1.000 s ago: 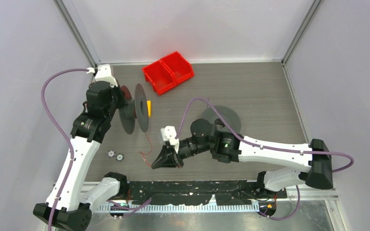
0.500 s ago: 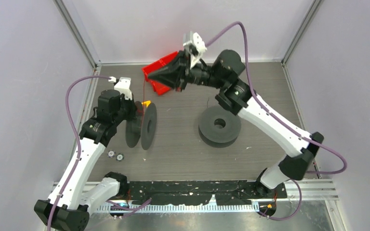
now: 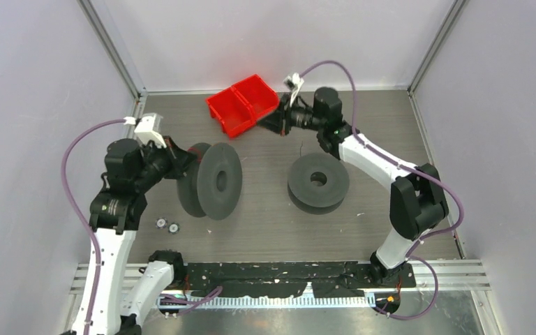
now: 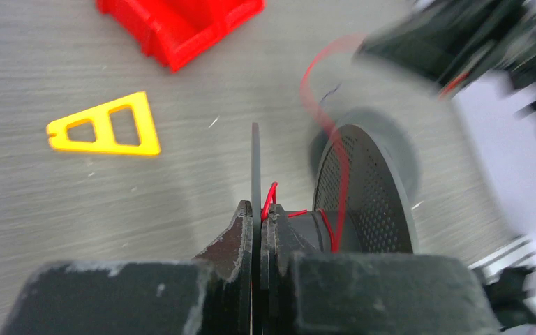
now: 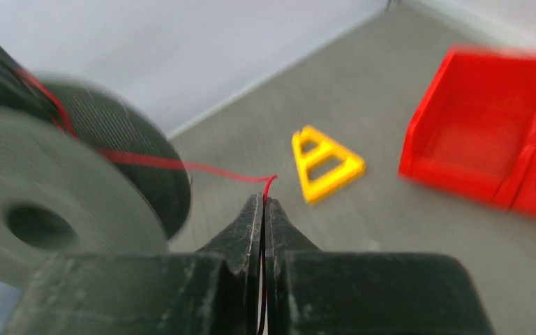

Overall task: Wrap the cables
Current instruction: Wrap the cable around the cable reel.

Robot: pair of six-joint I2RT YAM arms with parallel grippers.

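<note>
One red cable (image 5: 181, 165) runs sideways from spool (image 5: 91, 202) to right gripper (image 5: 263, 204), pinched there; left gripper (image 4: 257, 211) seemingly clamps the flange (image 4: 255, 160).

The right gripper (image 5: 263, 202) is found with jaws pressed together on the red wire (image 5: 181, 166), which is drawn left to the dark grey spool (image 5: 91, 181) (motion-blurred). A yellow triangular frame (image 5: 340, 174) is noted flat on the table (image 5: 405, 237), with a red bin (image 5: 488, 132) to its right.
</note>
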